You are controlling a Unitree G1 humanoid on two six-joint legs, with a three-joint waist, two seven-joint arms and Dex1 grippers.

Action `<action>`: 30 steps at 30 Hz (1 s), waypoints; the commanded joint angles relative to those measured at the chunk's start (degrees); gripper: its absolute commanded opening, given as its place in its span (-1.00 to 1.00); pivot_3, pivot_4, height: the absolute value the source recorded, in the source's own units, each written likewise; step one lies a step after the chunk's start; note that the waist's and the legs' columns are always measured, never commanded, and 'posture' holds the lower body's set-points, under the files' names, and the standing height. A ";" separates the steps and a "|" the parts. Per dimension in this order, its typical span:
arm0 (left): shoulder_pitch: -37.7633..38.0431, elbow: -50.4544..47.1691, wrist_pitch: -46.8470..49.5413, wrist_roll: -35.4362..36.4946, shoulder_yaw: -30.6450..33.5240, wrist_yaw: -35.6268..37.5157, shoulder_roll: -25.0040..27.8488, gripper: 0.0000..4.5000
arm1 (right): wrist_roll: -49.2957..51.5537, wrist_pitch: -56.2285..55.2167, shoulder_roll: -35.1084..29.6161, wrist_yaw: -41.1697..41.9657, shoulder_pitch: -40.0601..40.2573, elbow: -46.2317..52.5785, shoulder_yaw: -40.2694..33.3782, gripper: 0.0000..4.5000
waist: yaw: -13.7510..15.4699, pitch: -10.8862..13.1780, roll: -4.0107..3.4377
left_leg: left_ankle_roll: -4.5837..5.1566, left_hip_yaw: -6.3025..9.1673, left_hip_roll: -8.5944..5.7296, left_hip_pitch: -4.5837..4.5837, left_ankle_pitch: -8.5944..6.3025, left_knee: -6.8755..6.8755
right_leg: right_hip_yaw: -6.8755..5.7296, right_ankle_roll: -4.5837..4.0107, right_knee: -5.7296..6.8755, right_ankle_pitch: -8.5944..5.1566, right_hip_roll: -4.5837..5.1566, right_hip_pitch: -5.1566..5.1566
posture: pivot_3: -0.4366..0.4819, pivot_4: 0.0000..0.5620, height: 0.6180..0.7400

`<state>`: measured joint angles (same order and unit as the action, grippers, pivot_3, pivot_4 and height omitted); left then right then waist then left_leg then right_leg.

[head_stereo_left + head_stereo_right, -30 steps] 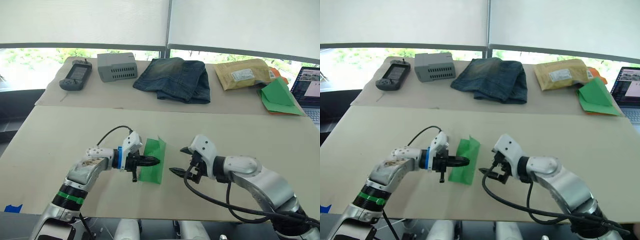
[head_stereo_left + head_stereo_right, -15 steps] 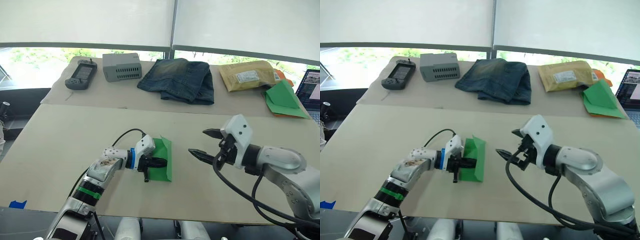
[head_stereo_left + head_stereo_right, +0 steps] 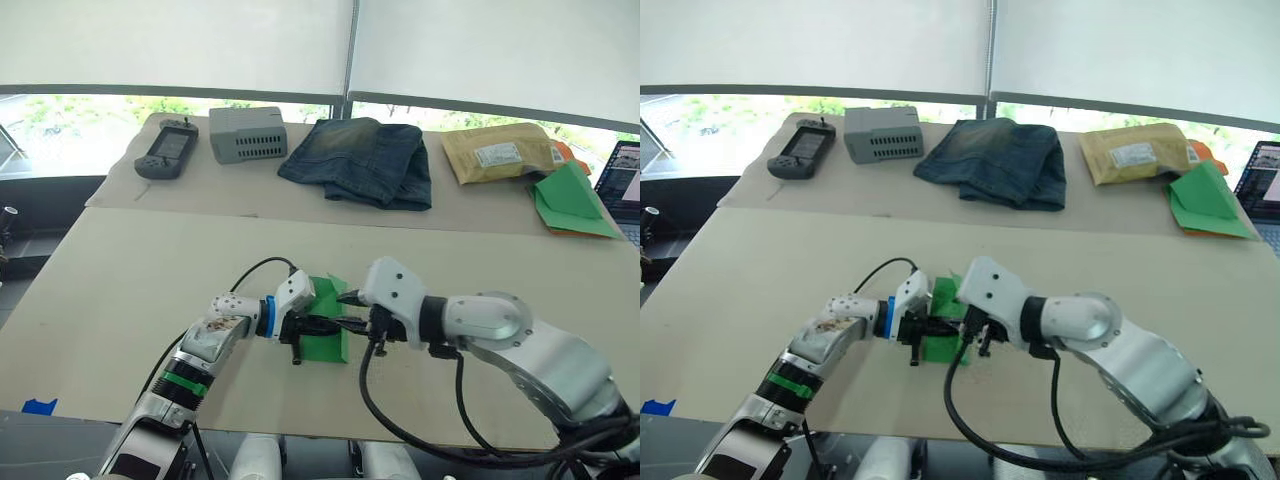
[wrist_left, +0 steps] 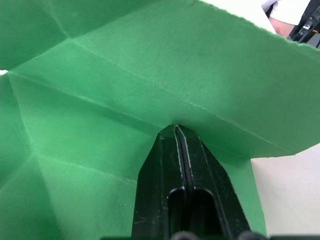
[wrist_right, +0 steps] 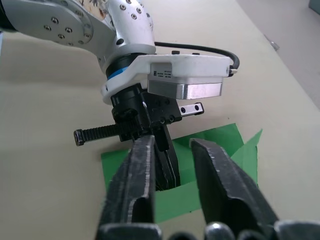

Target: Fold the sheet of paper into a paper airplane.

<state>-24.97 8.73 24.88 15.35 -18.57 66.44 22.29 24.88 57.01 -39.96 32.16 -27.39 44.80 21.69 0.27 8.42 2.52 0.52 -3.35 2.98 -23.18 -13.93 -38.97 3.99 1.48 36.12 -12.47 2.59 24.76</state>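
Right now your left gripper (image 3: 322,325) has its fingers (image 4: 172,165) pressed together on a fold of the sheet of paper (image 3: 325,318), which lies partly folded at the near middle of the tabletop (image 3: 130,270). That pinch looks meant to anchor the crease so the paper cannot slide while the other arm works. Your right gripper (image 5: 172,150) comes in from the opposite side, fingers a narrow way apart and empty, tips still well above the paper; you seem to be lining it up to take a flap or press the fold beside the pinch. The paper shows several creases but no pointed wedge yet, so the airplane is probably at an early stage.

The tabletop is a plain beige surface. Farther back, on a second table pushed against it, you have a handheld game console (image 3: 166,149), a grey box (image 3: 248,134), folded jeans (image 3: 365,161), a padded envelope (image 3: 500,152) and a green paper stack (image 3: 570,200) beside a laptop (image 3: 622,190). Behind all that, drawn window blinds (image 3: 200,40) leave a strip of greenery showing.
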 commanded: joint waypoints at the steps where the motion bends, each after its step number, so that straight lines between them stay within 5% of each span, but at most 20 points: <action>1: 0.81 0.76 0.58 -0.82 -1.98 0.17 -0.82 -1.00 | -3.89 0.47 -0.66 -0.05 -2.44 -1.67 4.35 -0.97 | -0.01 0.00 -0.01 | 0.00 0.00 0.00 0.00 0.00 0.00 | 0.00 0.00 0.00 0.00 0.00 0.00 | -0.05 -0.47 0.90; 15: 1.18 1.46 -0.54 -1.26 -1.17 -0.24 -0.64 -1.00 | -6.28 14.30 -5.90 0.92 -9.50 -0.59 9.32 -0.97 | -0.05 -0.01 -0.02 | 0.01 0.06 -0.02 0.00 0.00 -0.01 | -0.02 0.00 -0.01 0.00 0.01 -0.05 | -0.05 -0.47 0.90; 30: 1.59 1.96 -2.22 -0.91 0.76 -0.68 -0.62 -1.00 | -12.19 0.30 -1.59 -1.08 3.28 -14.77 7.62 -0.97 | -0.42 -0.03 -0.03 | 0.01 0.16 -0.05 0.27 0.01 0.01 | -0.03 0.39 -0.06 -0.23 -0.01 -0.37 | -0.05 -0.47 0.90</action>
<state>-24.34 9.68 22.54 14.93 -17.25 66.04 21.90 13.45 58.37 -41.53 30.68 -24.96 30.60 30.18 -0.15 8.39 2.49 0.53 -3.18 2.94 -22.90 -13.92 -38.96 3.96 1.90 36.06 -12.72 2.58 24.36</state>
